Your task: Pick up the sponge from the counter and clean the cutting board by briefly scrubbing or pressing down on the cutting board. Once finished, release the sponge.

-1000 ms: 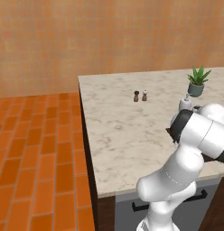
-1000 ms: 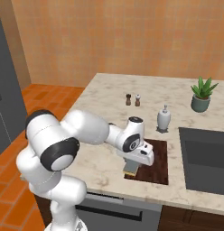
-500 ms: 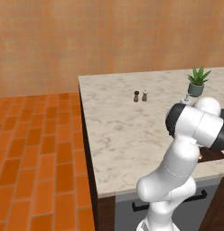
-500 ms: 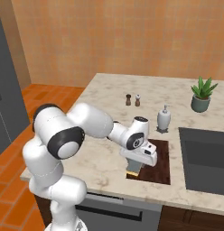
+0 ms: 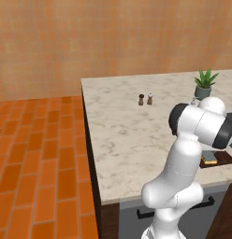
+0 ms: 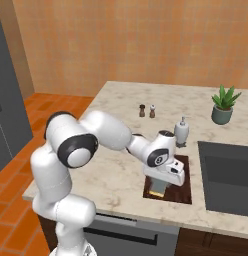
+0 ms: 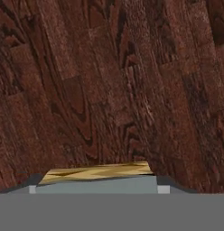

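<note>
The yellow sponge [image 6: 157, 192] with its grey-green top rests on the near left corner of the dark reddish-brown cutting board [image 6: 180, 189]. My gripper [image 6: 157, 187] points straight down and is shut on the sponge. In the hand view the sponge [image 7: 98, 173] lies between the fingers, pressed against the wood grain of the cutting board [image 7: 109, 81]. From the left base view the sponge [image 5: 209, 158] peeks out behind my arm, on the cutting board [image 5: 226, 159] near the front edge of the beige marble counter [image 5: 122, 135].
A black sunken sink [image 6: 228, 175] lies right of the board. A white soap bottle [image 6: 181, 132] stands just behind the board. Two small shakers [image 6: 147, 110] and a potted plant [image 6: 224, 105] sit farther back. The counter's front edge runs close to the board.
The hand with the sponge has slid a little to the right and toward the counter's front edge on the board. The elbow has swung upward.
</note>
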You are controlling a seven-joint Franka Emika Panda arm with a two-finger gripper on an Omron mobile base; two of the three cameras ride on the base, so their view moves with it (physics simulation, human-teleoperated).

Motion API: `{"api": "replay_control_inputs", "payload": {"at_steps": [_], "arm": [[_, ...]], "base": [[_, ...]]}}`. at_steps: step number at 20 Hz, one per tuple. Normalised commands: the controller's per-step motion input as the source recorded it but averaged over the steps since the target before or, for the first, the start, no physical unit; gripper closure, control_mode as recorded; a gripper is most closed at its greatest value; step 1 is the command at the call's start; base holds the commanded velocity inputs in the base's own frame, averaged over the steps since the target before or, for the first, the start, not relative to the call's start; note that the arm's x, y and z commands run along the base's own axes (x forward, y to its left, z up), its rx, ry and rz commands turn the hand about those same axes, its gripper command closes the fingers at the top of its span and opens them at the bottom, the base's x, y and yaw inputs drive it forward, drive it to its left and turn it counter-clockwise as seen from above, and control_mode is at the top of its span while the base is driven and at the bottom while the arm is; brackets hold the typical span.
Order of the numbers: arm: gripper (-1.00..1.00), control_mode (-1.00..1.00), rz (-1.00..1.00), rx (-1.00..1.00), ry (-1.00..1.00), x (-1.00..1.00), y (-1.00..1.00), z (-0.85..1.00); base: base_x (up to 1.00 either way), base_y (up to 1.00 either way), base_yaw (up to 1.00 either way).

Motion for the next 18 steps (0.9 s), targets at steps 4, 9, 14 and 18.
{"api": "replay_control_inputs", "payload": {"at_steps": [4,9,14,18], "arm": [[1.00,-1.00,0.00,-0.04,-0.07,-0.38,-0.67,-0.25],[1.00,-1.00,0.00,-0.01,-0.02,-0.03,-0.65,-0.08],[1.00,-1.00,0.00,0.00,0.00,0.00,-0.80,0.01],[1.00,-1.00,0.00,0.00,0.00,0.00,-0.78,0.00]], "base": [[0.00,0.00,0.00],[0.00,0.00,0.00],[0.00,0.00,0.00],[0.00,0.00,0.00]]}}
